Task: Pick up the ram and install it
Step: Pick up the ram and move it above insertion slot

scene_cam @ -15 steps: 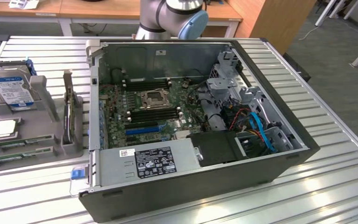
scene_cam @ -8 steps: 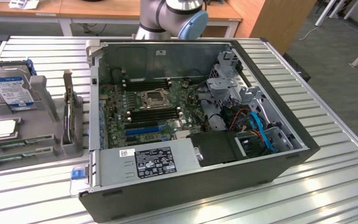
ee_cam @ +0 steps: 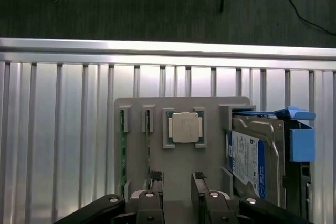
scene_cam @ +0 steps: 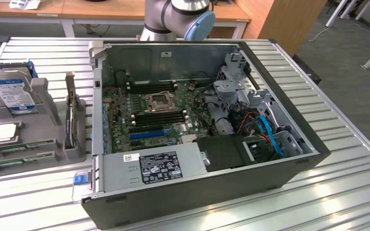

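So the pincer (ee_cam: 177, 178) is partly open with nothing between its fingers, hanging over the grey holder (ee_cam: 157, 106) on the slatted metal table (ee_cam: 63, 129). We can see the ram (ee_cam: 148, 148) standing on edge in its slot there, just beside one fingertip (ee_cam: 156, 178), with a second green stick (ee_cam: 122, 156) in the neighbouring slot. The processor chip (ee_cam: 185, 128) comes next along, then the blue-labelled hard drive (ee_cam: 251, 156). The holder sits to the exterior view's left of the open computer case (scene_cam: 256, 178).
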Available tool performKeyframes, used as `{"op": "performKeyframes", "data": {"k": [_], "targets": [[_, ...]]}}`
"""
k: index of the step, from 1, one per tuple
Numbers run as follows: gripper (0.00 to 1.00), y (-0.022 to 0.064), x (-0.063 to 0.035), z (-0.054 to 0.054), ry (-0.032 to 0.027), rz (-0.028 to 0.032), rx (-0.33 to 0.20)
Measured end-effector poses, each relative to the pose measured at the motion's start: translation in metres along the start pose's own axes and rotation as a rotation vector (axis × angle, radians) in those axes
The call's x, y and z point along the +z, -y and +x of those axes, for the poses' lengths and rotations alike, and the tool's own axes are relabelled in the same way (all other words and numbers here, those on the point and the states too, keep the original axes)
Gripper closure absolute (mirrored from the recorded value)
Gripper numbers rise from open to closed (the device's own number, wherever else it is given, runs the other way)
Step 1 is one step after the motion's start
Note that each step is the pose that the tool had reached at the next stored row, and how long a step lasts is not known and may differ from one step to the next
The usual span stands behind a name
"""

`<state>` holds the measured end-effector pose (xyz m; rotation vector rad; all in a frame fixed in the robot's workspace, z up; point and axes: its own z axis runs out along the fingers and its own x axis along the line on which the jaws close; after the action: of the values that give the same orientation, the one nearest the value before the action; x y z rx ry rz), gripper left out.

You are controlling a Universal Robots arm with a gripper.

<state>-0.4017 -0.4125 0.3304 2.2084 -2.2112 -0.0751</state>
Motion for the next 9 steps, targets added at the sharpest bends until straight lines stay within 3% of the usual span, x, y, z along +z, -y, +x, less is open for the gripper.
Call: {"op": "performKeyframes", "data": {"k": [9], "targets": [[0.65,0.0005,0.0117,0.000,0.0001,0.0001,0.000]]}}
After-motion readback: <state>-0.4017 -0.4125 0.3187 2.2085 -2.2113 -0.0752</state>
